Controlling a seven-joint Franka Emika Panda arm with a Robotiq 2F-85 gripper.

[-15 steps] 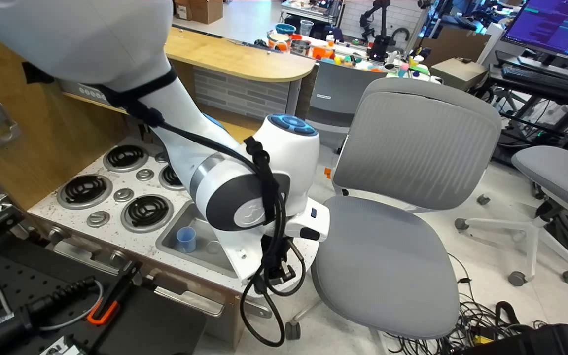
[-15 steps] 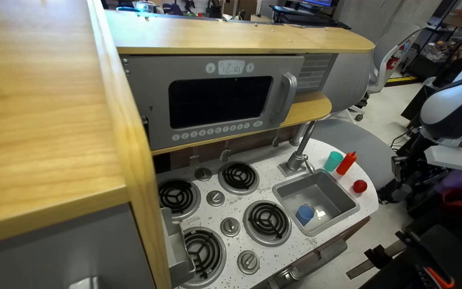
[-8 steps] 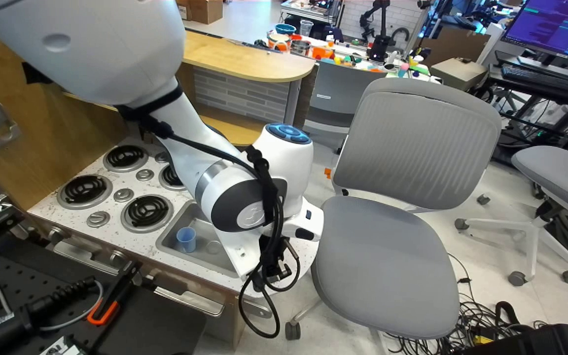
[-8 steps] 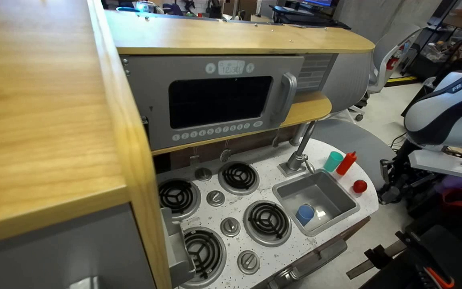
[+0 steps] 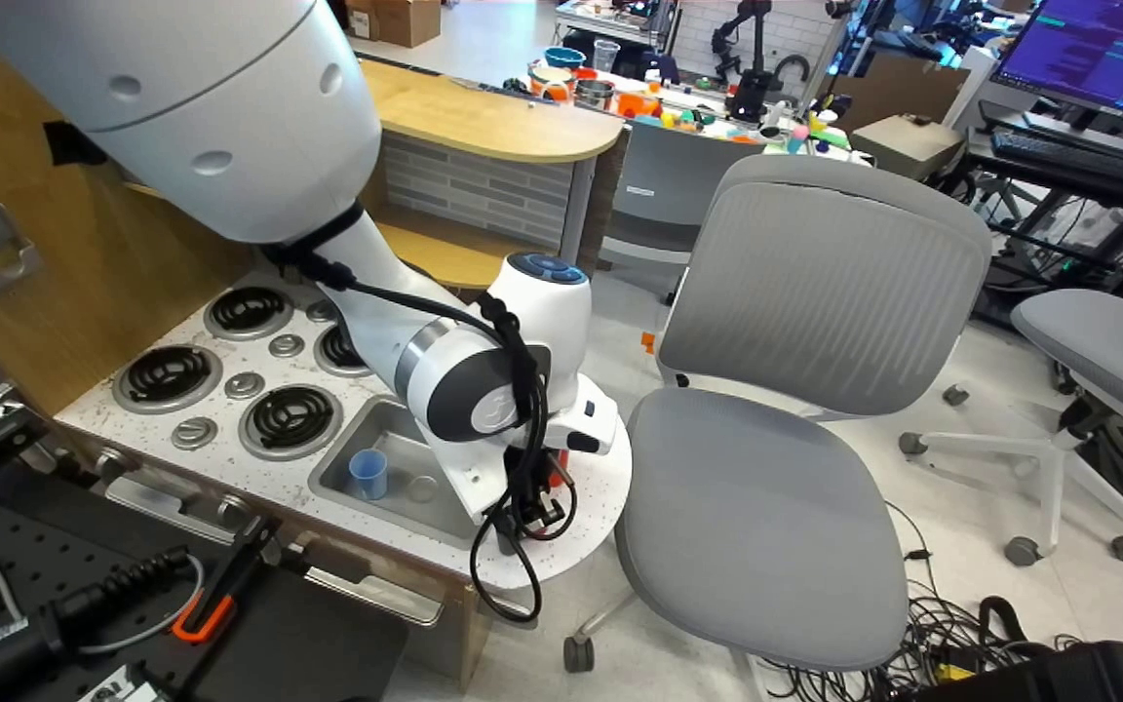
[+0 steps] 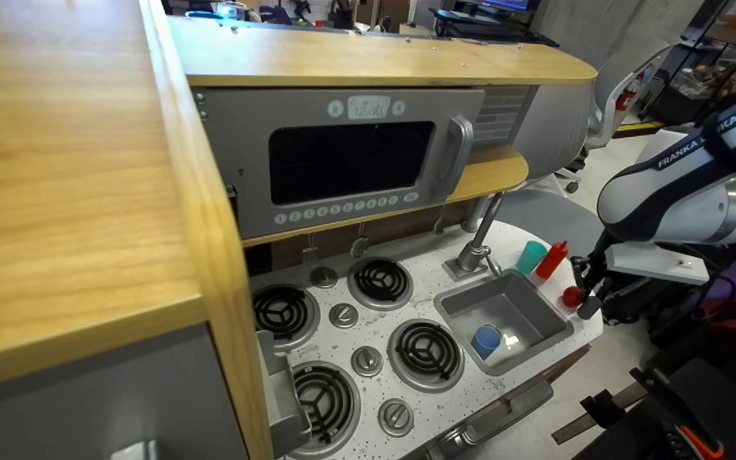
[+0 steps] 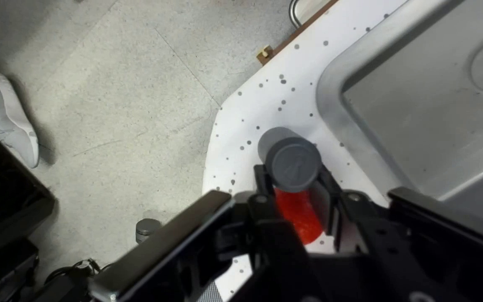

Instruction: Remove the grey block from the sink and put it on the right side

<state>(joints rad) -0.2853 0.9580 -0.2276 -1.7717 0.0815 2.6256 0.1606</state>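
The grey block [image 7: 294, 164], a short grey cylinder, is pinched between the fingertips of my gripper [image 7: 295, 178], which is shut on it. In an exterior view the block [image 6: 589, 308] hangs over the rounded end of the counter, at the near side of the red ball. Whether it touches the countertop I cannot tell. That right side, a white speckled surface [image 7: 241, 121], lies beneath the fingers. Beside it is the sink [image 7: 409, 109], a grey rectangular basin, also seen in both exterior views. The arm mostly hides the gripper [image 5: 522, 526] in an exterior view.
A red ball [image 6: 572, 296] sits close by the fingers. A red bottle [image 6: 552, 260] and a teal cup [image 6: 530, 257] stand behind it. Inside the sink is a blue cup [image 6: 485, 340]; the faucet [image 6: 473, 252] rises behind it. A wooden shelf [image 6: 496, 172] overhangs the back.
The arm has come in over the counter's rounded end, carrying the grey block from beyond the edge to beside the red ball. The fingers have stayed shut on it.
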